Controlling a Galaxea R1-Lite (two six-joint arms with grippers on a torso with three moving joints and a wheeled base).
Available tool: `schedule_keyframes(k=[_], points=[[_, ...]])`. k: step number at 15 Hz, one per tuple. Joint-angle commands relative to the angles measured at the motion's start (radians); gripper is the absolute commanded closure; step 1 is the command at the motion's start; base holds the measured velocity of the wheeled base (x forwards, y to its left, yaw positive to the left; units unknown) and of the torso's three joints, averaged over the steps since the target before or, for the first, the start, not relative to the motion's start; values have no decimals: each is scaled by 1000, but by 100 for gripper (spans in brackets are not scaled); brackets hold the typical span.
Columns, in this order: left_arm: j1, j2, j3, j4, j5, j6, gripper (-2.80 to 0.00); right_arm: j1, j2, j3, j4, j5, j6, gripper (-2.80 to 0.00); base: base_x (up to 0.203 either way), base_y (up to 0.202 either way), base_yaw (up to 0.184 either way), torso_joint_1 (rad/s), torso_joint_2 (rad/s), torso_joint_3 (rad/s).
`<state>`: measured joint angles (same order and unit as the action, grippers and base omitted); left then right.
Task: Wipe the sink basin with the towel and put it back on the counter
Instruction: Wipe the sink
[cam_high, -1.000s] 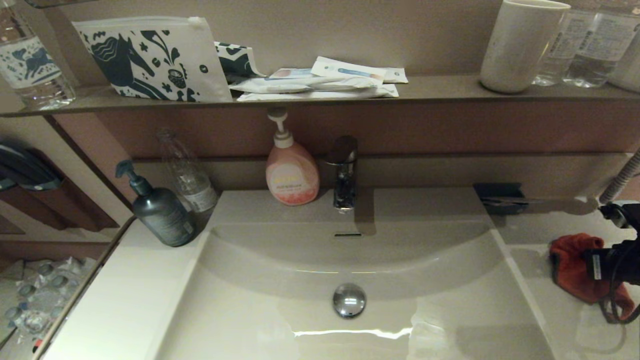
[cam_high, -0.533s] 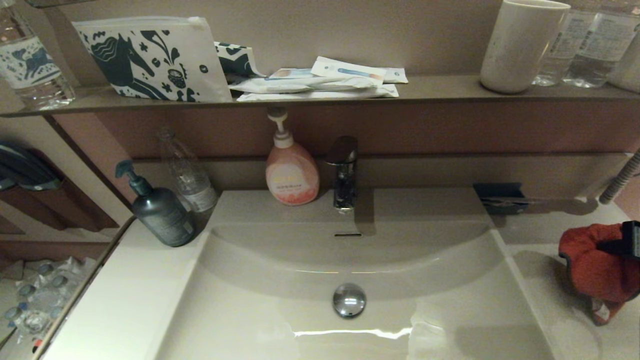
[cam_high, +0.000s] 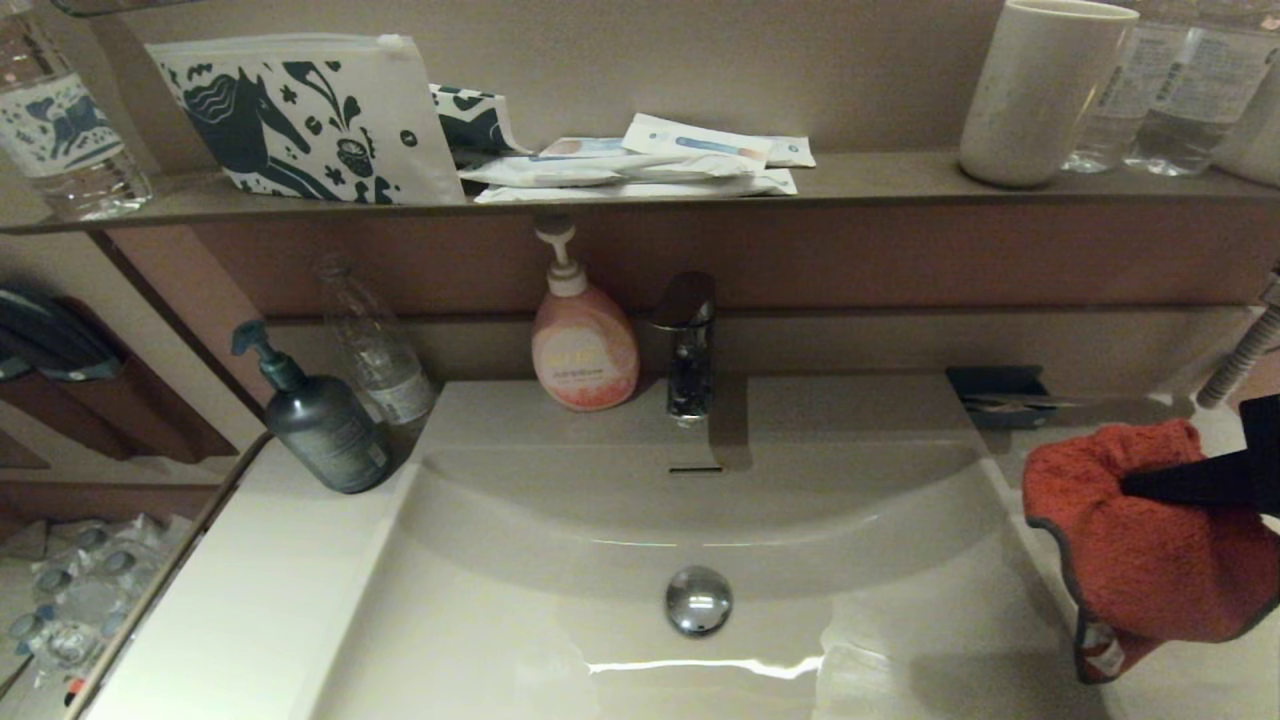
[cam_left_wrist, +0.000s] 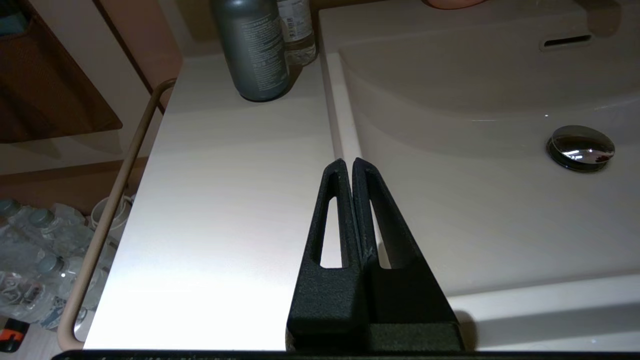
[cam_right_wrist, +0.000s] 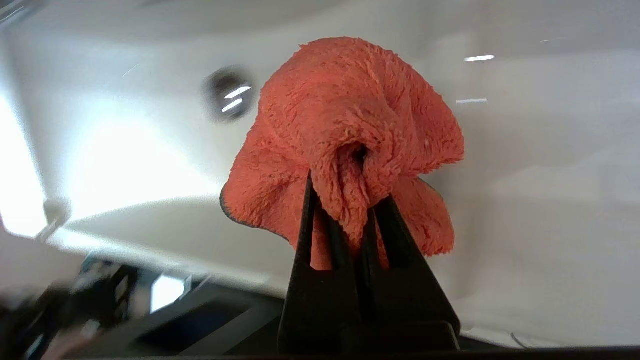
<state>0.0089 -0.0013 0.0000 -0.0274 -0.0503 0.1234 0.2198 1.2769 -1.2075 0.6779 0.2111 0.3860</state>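
Note:
The red-orange towel (cam_high: 1150, 560) with dark edging and a white tag hangs in the air at the right, over the basin's right rim. My right gripper (cam_high: 1140, 485) is shut on a fold of the towel (cam_right_wrist: 350, 130); the gripper (cam_right_wrist: 345, 195) pinches the cloth between its black fingers. The off-white sink basin (cam_high: 560, 640) with chrome drain plug (cam_high: 698, 600) and overflow slot (cam_high: 695, 469) lies left of the towel. My left gripper (cam_left_wrist: 348, 162) is shut with nothing in it, above the left counter (cam_left_wrist: 225, 200) by the basin's rim.
A faucet (cam_high: 686, 345) and pink soap pump (cam_high: 582, 345) stand behind the basin. A dark grey pump bottle (cam_high: 320, 420) and clear bottle (cam_high: 375, 345) stand on the left counter. A dark blue packet (cam_high: 998, 395) lies at the back right. The brown shelf (cam_high: 880, 175) holds a cup, bottles and pouches.
My right gripper has lifted the towel off the right counter and carried it left, toward the basin's right rim. The left arm has not moved.

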Motion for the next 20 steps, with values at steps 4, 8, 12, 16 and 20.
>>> schedule_keyframes(k=[4,8,12,16,20], points=[[0,1,0,0,0,1,0,421,139,-36,-47,-226,265,0,0,0,0,0,0,0],[0,1,0,0,0,1,0,490,362,51,-204,-425,363,0,0,0,0,0,0,0],[0,1,0,-2,0,1,0,580,538,112,-263,-513,478,0,0,0,0,0,0,0],[0,1,0,0,0,1,0,623,697,116,-276,-562,576,0,0,0,0,0,0,0],[0,1,0,-2,0,1,0,627,763,112,-281,-539,608,0,0,0,0,0,0,0]])
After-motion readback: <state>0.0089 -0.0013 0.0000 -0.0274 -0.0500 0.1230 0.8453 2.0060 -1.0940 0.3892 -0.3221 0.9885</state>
